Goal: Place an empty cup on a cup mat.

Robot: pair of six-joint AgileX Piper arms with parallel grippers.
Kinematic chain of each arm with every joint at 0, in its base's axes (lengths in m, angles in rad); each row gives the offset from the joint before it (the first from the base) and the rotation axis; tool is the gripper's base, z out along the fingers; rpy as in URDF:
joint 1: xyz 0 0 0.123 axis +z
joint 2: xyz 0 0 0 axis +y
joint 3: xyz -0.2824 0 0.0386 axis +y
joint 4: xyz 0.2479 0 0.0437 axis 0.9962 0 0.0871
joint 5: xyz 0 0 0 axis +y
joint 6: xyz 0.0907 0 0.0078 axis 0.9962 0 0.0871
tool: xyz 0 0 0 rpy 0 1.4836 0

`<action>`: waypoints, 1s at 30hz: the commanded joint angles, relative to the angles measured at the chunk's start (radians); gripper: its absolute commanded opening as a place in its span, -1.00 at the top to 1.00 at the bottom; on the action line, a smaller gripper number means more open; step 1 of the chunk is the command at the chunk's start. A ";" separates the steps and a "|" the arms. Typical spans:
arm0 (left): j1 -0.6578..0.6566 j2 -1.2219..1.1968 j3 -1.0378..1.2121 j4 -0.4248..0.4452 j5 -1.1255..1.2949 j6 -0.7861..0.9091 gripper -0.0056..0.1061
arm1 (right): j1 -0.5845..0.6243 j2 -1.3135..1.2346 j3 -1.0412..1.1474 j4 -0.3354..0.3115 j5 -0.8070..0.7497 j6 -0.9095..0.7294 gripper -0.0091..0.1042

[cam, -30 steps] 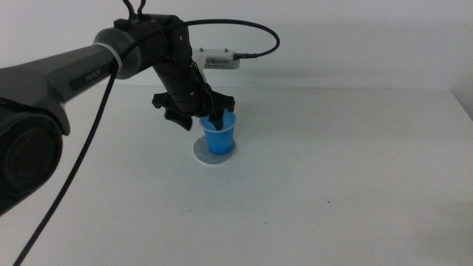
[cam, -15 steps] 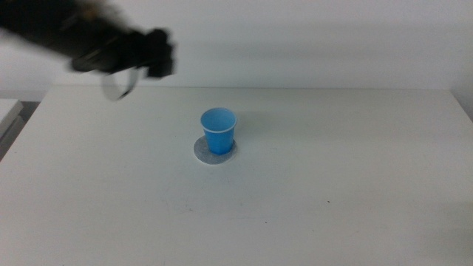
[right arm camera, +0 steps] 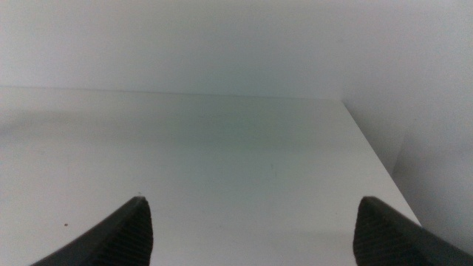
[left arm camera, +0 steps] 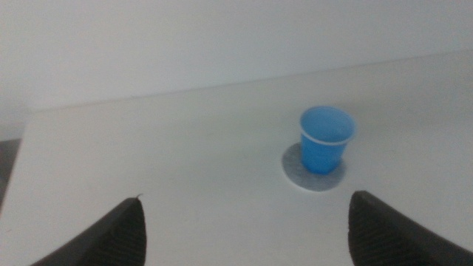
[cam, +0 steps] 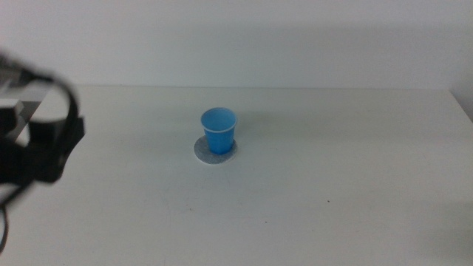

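The blue cup [cam: 219, 131] stands upright on the grey cup mat [cam: 215, 153] near the middle of the table, and its inside looks empty. Both also show in the left wrist view: the cup [left arm camera: 326, 139] on the mat [left arm camera: 313, 168]. My left gripper [left arm camera: 247, 222] is open and empty, well back from the cup; in the middle view it is a dark blur [cam: 41, 140] at the left edge. My right gripper [right arm camera: 251, 225] is open and empty over bare table, away from the cup, and is out of the middle view.
The white table [cam: 332, 192] has its back edge against a pale wall. Its right edge and far corner [right arm camera: 369, 148] show in the right wrist view. The table's left edge [left arm camera: 18, 170] shows in the left wrist view.
The left gripper has let go of the cup and pulled back to the left, away from it. The cup has stayed upright on the mat.
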 commanded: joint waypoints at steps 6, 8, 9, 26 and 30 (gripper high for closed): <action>0.150 -0.291 0.320 -0.069 -0.204 -0.009 -0.78 | 0.002 -0.005 0.003 -0.007 -0.007 -0.004 -0.80; 0.197 -0.386 0.394 -0.128 -0.213 0.053 -0.78 | 0.002 -0.005 0.003 -0.007 -0.007 -0.004 -0.80; 0.221 -0.435 0.430 -0.152 -0.213 0.067 -0.78 | 0.002 -0.005 0.003 -0.007 -0.007 -0.004 -0.80; 0.281 -0.713 0.670 -0.199 -0.261 0.099 -0.78 | 0.002 -0.005 0.003 -0.007 -0.007 -0.004 -0.80; 0.281 -0.713 0.670 -0.197 -0.261 0.101 -0.78 | 0.002 -0.005 0.003 -0.007 -0.007 -0.004 -0.80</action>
